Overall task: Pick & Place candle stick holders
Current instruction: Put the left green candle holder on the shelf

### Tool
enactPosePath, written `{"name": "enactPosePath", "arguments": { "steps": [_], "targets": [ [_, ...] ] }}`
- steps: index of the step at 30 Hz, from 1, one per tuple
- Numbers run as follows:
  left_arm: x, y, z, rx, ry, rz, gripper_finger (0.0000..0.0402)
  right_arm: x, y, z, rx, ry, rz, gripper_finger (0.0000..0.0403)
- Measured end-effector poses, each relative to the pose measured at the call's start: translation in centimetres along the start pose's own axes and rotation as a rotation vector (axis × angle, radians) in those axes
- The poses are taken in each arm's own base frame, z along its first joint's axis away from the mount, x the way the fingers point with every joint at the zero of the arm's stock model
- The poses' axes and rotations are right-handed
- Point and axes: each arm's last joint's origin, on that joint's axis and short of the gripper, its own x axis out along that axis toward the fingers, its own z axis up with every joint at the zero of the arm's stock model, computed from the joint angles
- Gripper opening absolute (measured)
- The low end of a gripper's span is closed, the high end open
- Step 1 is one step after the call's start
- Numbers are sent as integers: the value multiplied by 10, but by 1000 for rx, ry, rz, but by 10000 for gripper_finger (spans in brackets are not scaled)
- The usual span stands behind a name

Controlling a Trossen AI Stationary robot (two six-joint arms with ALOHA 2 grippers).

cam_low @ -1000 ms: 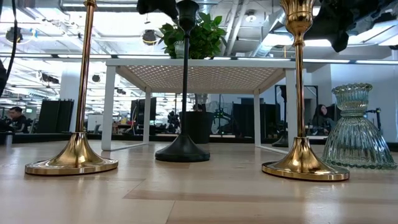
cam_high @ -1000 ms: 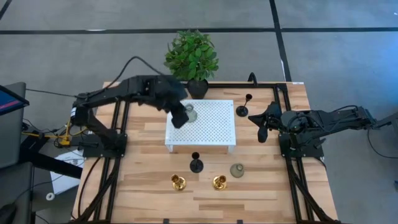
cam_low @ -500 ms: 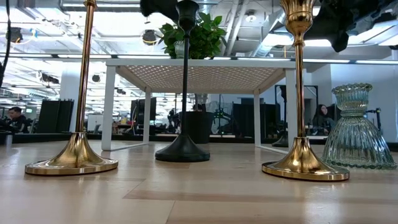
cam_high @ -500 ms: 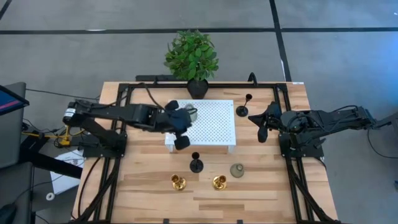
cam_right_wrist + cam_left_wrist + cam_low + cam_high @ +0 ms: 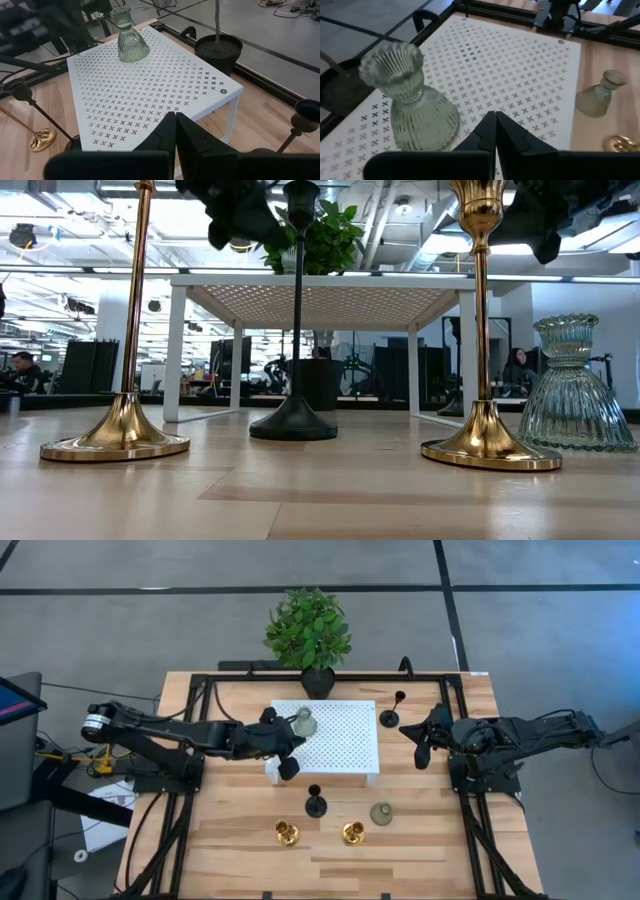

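On the wooden bench [image 5: 230, 840] stands the white perforated platform [image 5: 345, 740], carrying one ribbed grey-green glass holder [image 5: 305, 722]. The left gripper [image 5: 290, 755], jaws pressed together, sits just beside it; a careless swing could topple it. The right gripper [image 5: 420, 745], jaws apparently pressed together too, waits beside the platform.

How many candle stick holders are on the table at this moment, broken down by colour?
Black: 2, one in front of the platform, one beside it.
Grey-green: 2, one on the platform, one on the table.
Gold: 2.
Total: 6.
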Motion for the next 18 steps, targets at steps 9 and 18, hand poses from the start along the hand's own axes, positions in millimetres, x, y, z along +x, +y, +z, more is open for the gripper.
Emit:
{"name": "enactPosePath", "arguments": {
  "steps": [9, 18],
  "targets": [
    [12, 8, -5, -21, -24, 79, 3, 0, 0, 0, 0, -1, -2, 0],
    [22, 26, -1, -55, -33, 134, 3, 0, 0, 0, 0, -1, -3, 0]
  ]
}}
